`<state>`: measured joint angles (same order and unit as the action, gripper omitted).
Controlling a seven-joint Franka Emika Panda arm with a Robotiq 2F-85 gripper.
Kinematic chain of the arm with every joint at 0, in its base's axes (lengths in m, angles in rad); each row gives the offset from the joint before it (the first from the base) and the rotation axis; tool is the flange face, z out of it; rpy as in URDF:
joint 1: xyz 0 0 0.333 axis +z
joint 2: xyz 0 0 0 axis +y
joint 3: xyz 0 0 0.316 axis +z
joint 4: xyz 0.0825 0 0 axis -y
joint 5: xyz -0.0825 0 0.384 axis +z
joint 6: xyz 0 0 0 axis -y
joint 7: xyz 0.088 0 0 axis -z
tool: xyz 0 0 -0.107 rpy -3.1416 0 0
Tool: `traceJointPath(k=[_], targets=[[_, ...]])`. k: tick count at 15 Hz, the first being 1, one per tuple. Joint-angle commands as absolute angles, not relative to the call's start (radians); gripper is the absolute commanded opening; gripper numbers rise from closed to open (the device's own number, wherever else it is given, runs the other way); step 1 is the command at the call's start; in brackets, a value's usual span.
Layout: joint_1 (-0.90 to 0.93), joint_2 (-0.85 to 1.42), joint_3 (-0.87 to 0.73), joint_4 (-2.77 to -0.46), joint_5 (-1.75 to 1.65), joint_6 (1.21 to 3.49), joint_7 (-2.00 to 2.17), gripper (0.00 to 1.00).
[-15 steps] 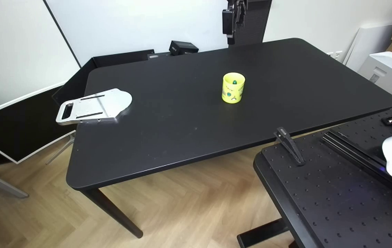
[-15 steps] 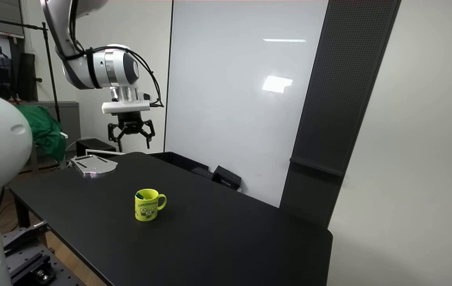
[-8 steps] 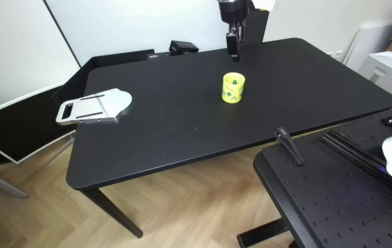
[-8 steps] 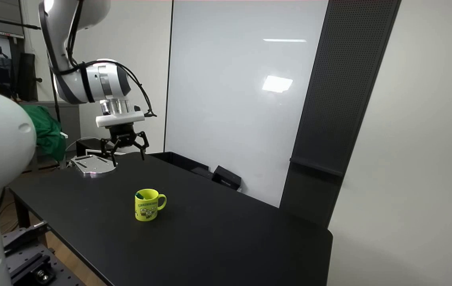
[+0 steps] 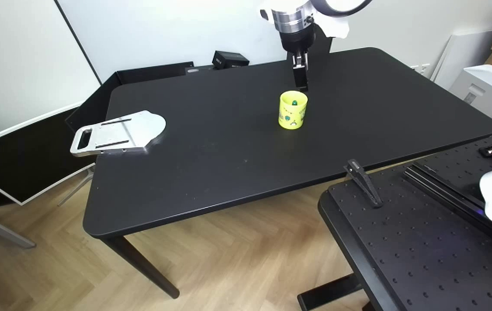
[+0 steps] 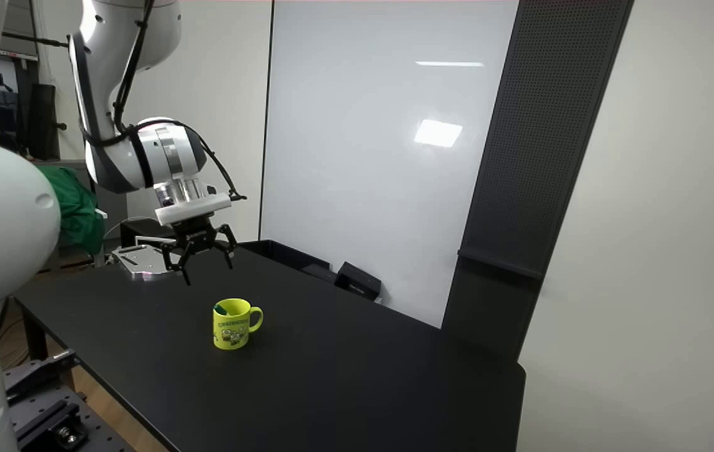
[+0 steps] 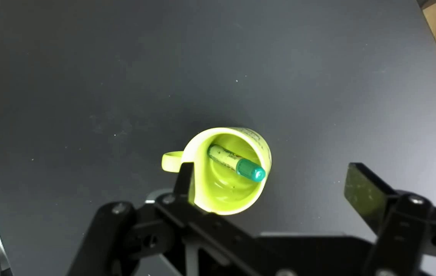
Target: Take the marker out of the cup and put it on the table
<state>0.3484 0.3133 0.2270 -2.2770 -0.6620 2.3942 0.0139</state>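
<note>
The yellow cup [image 5: 292, 119] stands upright on the black table [image 5: 211, 147]. It also shows in an exterior view [image 6: 230, 333], where its handle is seen, and in the wrist view [image 7: 258, 142]. The marker [image 7: 237, 163] leans inside the cup, its teal cap at the rim and its label pale with dark print. Its teal end shows in both exterior views [image 5: 294, 103] [image 6: 221, 309]. My gripper [image 6: 209, 275] is open and empty, tilted, above the table beyond the cup. In the wrist view the gripper [image 7: 271, 170] has one finger overlapping the cup's handle side; the other finger is well apart.
A flat white-and-grey metal object [image 5: 120, 131] lies at the table's end and overhangs its edge. A black box [image 5: 229, 59] sits behind the table by the whiteboard. A black perforated surface [image 5: 419, 242] with a clamp [image 5: 363, 183] adjoins the table's near edge.
My gripper has come down toward the table and nearer to the cup, tilting somewhat. It stays open. The cup and marker have not moved.
</note>
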Motion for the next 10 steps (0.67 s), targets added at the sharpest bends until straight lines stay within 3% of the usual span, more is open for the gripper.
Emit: traceJointPath(k=[1,10], targets=[[0.346,0.340,0.197,-2.286,-0.723,2.484,0.065,1.00],[0.349,0.409,0.120,-2.313,-0.804,2.685,0.098,1.00]])
